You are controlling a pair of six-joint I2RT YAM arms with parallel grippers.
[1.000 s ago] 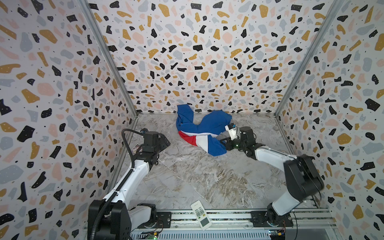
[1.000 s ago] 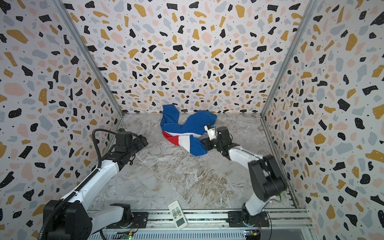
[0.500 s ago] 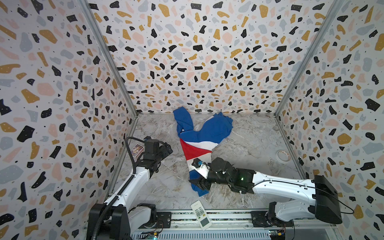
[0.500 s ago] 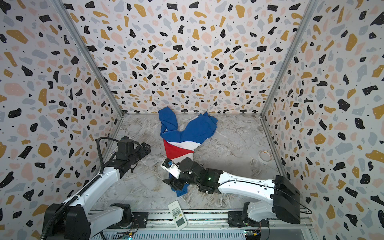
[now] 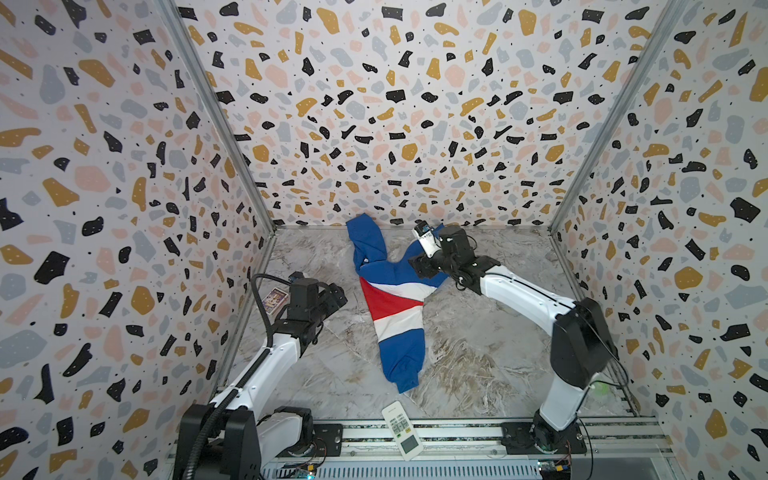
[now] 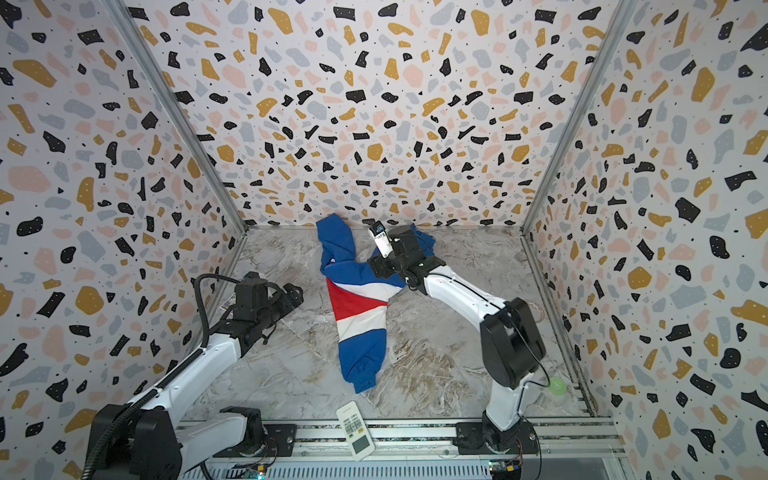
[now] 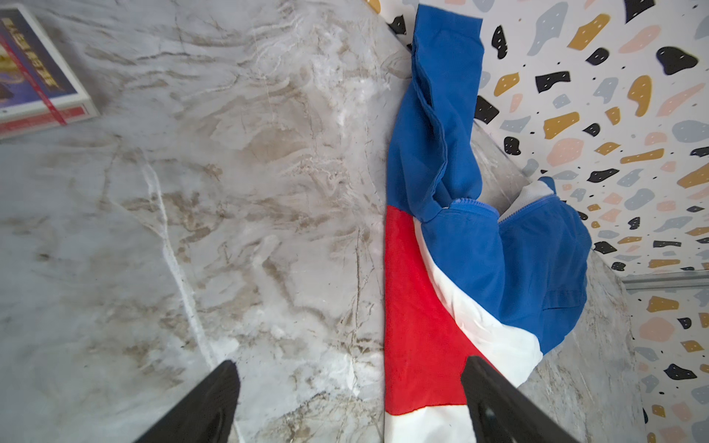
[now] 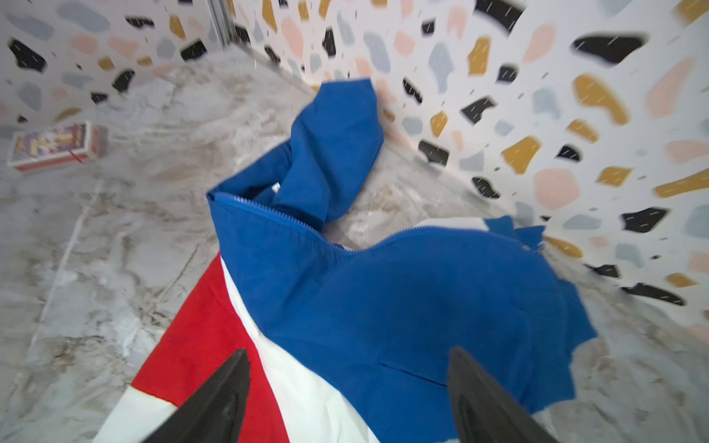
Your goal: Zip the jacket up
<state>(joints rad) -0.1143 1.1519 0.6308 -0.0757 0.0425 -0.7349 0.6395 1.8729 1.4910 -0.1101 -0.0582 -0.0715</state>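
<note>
The jacket [image 5: 395, 307] [image 6: 358, 316] lies crumpled in a long strip from the back wall toward the front, blue with red and white bands. Its blue zipper [image 8: 268, 209] [image 7: 470, 201] shows partly parted near the collar. My right gripper [image 5: 420, 266] [image 6: 380, 266] [image 8: 349, 356] hovers open just over the blue upper part, gripping nothing. My left gripper [image 5: 337, 297] [image 6: 296, 294] [image 7: 351, 370] stands open to the left of the jacket, one finger [image 7: 483, 383] over the red band's edge.
A white remote control [image 5: 401, 430] [image 6: 355, 430] lies on the front rail. A small printed box [image 5: 276, 297] [image 7: 34, 76] [image 8: 53, 145] rests by the left wall. A green ball [image 6: 557, 384] sits near the right arm's base. Patterned walls close three sides.
My right gripper pulled the jacket's lower end toward the front, let go and opened, then swung back to the jacket's upper part. The jacket now lies stretched out. The left gripper shifted slightly.
</note>
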